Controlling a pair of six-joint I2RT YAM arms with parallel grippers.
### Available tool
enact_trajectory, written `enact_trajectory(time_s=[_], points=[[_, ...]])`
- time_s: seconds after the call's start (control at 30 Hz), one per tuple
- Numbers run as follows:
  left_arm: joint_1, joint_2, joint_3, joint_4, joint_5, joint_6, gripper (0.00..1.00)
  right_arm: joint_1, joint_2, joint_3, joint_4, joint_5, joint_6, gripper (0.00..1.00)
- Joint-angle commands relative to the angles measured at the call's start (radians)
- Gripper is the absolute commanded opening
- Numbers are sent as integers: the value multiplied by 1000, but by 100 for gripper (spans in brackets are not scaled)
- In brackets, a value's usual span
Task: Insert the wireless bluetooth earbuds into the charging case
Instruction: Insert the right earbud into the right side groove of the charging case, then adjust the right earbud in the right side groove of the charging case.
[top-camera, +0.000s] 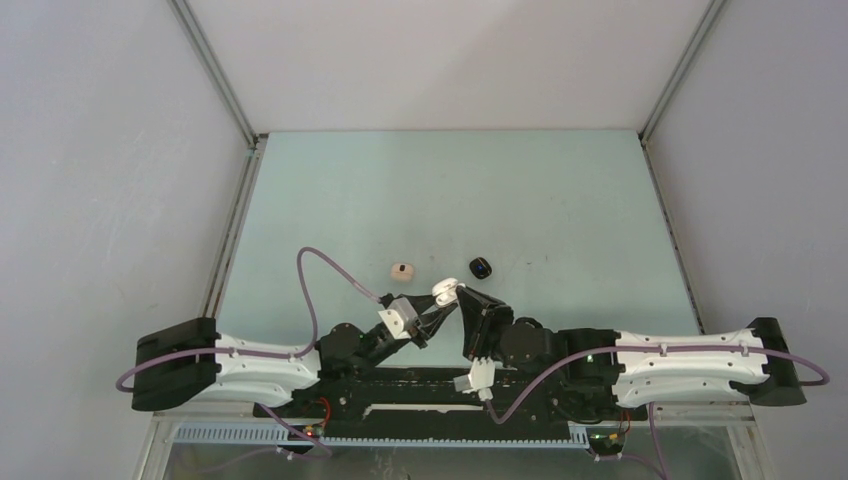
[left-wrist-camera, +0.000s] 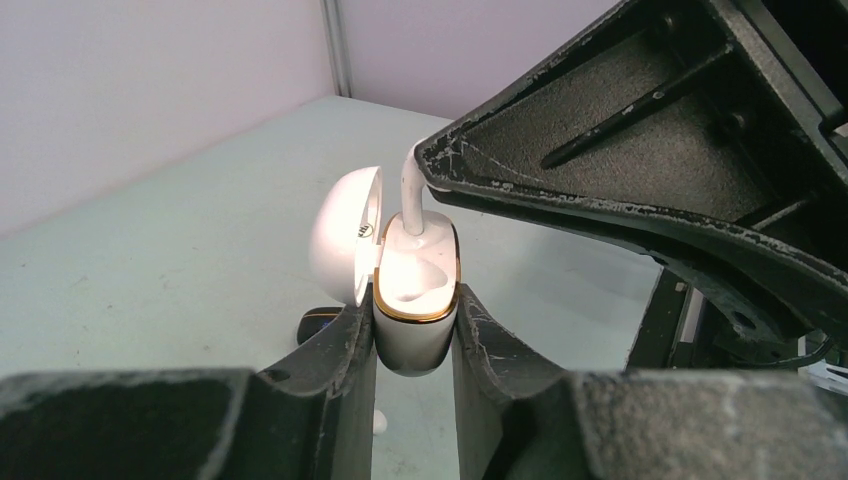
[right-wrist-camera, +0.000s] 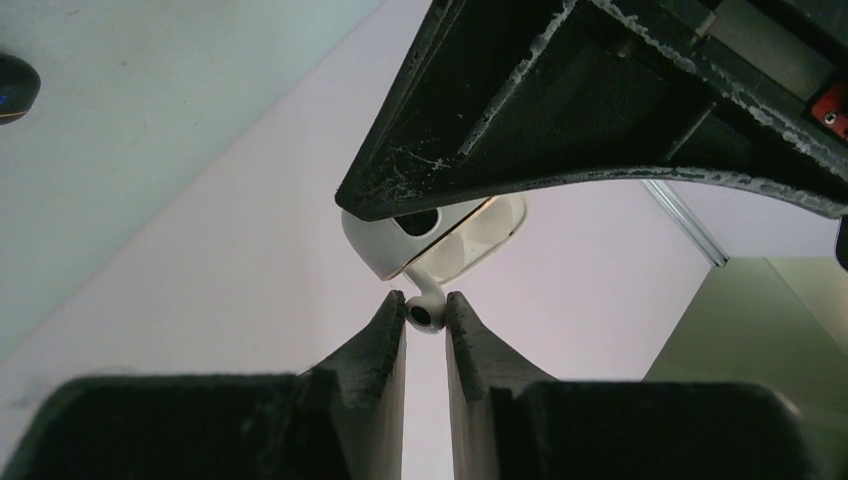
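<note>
One white earbud (right-wrist-camera: 425, 312) is pinched in my right hand (right-wrist-camera: 425, 303), the two dark fingers pressed against its rounded head from either side. Its slim stem runs from there into the open top of the charging case (left-wrist-camera: 415, 300), and the end of the stem rests in a scooped well inside. The case is a glossy white pebble with a thin gold band around its mouth, and the inside is smooth white plastic moulded into hollows. Its domed lid (left-wrist-camera: 345, 235) stands swung back on the hinge, to the left in my left wrist view.

My left hand (left-wrist-camera: 413, 315) is clamped on the lower body of the case, one finger on each flat side, holding it mouth-up. The two hands meet tip to tip near the front middle of the surface (top-camera: 540, 200), with my right hand's finger lying across the case and hiding the head of the earbud from the left wrist camera. The finger pads are matte black and rough, scuffed pale along their edges.

Two small things lie on the pale green surface just beyond the hands: a pale beige object (top-camera: 402, 270) and a rounded black object (top-camera: 481, 267), set apart from each other. They are too small for me to tell whether they are buds or cases.
</note>
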Motion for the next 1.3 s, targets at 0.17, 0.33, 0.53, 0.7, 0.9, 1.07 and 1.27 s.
enact_trajectory(time_s=[0.17, 0.33, 0.53, 0.7, 0.9, 1.07, 1.27], points=[[-4, 4, 11, 96, -21, -21, 0, 38, 40, -5, -4, 50, 13, 15], [-5, 9, 9, 103, -22, -22, 0, 44, 48, -5, 23, 51, 18, 25], [-4, 22, 7, 108, -20, -18, 0, 54, 47, 61, 13, 54, 74, 51], [-4, 28, 4, 107, -19, -12, 0, 80, 45, 314, -404, 54, 448, 73], [-4, 45, -11, 132, -11, 16, 0, 25, -34, 448, -796, -118, 782, 100], [-1, 77, -25, 158, 67, 68, 0, -420, 44, 642, -917, -590, 1032, 95], [17, 117, -32, 195, 199, 83, 0, -812, 297, 976, -1255, -1173, 1024, 53]])
